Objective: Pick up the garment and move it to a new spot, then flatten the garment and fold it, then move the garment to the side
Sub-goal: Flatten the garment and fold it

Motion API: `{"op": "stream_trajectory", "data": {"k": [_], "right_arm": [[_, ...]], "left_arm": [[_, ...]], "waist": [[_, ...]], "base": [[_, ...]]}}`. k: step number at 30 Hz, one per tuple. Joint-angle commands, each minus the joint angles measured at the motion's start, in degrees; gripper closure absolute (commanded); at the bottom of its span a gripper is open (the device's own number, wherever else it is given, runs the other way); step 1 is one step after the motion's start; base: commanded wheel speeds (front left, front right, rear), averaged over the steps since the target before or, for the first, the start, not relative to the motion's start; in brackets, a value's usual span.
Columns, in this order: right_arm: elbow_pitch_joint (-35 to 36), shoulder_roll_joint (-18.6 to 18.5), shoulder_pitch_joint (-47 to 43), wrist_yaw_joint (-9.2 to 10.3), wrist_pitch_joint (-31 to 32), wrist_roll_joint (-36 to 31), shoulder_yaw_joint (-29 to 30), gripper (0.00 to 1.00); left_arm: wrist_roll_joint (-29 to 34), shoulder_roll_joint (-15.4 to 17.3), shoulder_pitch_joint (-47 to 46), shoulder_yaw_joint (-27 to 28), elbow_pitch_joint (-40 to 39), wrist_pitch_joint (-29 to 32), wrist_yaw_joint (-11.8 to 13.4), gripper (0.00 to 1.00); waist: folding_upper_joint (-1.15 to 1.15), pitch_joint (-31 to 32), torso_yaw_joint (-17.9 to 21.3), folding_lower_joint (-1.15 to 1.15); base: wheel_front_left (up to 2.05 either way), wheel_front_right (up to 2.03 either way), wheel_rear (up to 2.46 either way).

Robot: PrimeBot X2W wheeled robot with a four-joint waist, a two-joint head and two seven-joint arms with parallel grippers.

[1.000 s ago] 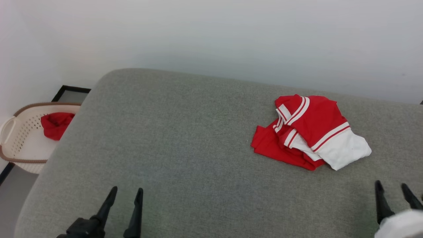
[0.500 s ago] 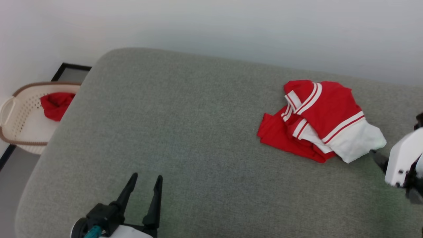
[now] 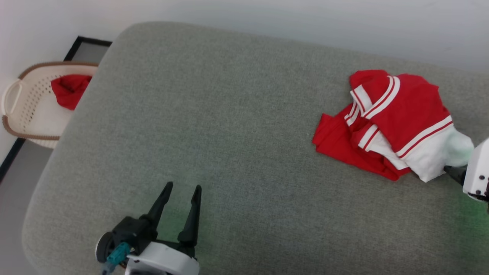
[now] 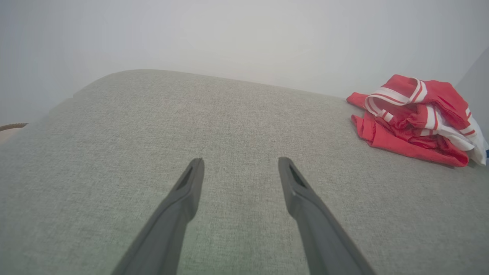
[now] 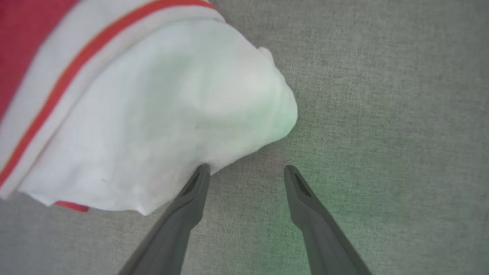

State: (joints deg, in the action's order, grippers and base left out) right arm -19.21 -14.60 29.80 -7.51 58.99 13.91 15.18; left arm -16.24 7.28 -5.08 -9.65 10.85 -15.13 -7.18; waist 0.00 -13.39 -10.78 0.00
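Red garment (image 3: 405, 110) beside right fingers (image 5: 179, 225).

My left gripper (image 3: 183, 186) has long dark tapered fingers (image 3: 192, 215) and a teal fitting (image 3: 119, 253). The right wrist shell (image 3: 477, 172) is white with dark screws.

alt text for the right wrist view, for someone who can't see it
The open right gripper points down at a grey cushion, one fingertip at the edge of the garment, on its white sleeve. The sleeve spreads across the upper left, with red-striped trim and red cloth toward the corner.
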Motion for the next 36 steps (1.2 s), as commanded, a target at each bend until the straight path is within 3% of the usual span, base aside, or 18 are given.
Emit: {"op": "stream_trajectory", "data": {"k": [1,5,6,7,8,17,24,30,36], "right_arm": [[-0.6,0.2,1.3,0.04,-0.4,-0.2,0.3,0.0],[-3.4,0.3,3.0,0.04,-1.5,-0.5,0.2,0.0],[-3.9,0.3,3.3,0.04,-2.2,-0.5,0.0,0.34],[-4.2,0.3,3.5,0.04,-3.0,-0.4,-0.6,0.76],[-4.5,0.3,3.7,0.04,-3.8,-0.1,-0.8,1.0],[-1.4,-4.9,2.7,0.04,-9.0,0.4,-5.7,1.0],[6.6,-12.2,-0.3,0.04,-7.2,-2.6,-6.5,1.0],[13.7,-17.7,-3.6,0.05,-5.0,-4.7,-2.7,1.0],[13.3,-18.0,-6.6,0.05,-6.2,-6.8,7.0,1.0]], "left_arm": [[0.3,-0.3,-0.9,-0.1,0.1,0.0,-0.3,0.0],[0.1,-0.7,-2.5,-1.3,0.6,0.0,-0.3,0.0],[-0.1,-0.7,-2.8,-1.6,0.7,0.0,-0.4,0.0],[-0.2,-0.7,-3.1,-1.8,0.8,0.0,-0.4,0.0],[-0.2,-0.7,-3.3,-2.0,1.0,0.0,-0.4,0.0],[-0.9,-0.9,-2.9,-1.3,1.5,0.0,-0.4,0.0],[-1.0,-1.0,-2.6,-1.4,1.4,0.0,-0.4,0.0],[-1.1,-1.0,-3.3,-1.5,1.1,0.0,-0.4,0.0],[-1.3,-0.9,-4.0,-1.9,0.7,0.0,-0.4,0.0]], "waist": [[0.0,-1.6,-0.4,0.0],[0.0,-3.0,-0.7,0.0],[0.0,-3.3,-0.8,0.0],[0.0,-3.5,-0.9,0.0],[0.0,-3.6,-0.9,0.0],[0.0,-3.0,0.8,0.0],[0.0,-2.7,2.6,0.0],[0.0,-3.2,3.2,0.0],[0.0,-4.1,2.9,0.0]], "base": [[0.0,0.0,0.0],[0.0,0.0,0.0],[0.0,0.0,0.0],[0.0,0.0,0.0],[0.0,0.0,0.0],[0.0,0.0,0.0],[0.0,0.0,0.0],[0.0,0.0,0.0],[0.0,0.0,0.0]]}}
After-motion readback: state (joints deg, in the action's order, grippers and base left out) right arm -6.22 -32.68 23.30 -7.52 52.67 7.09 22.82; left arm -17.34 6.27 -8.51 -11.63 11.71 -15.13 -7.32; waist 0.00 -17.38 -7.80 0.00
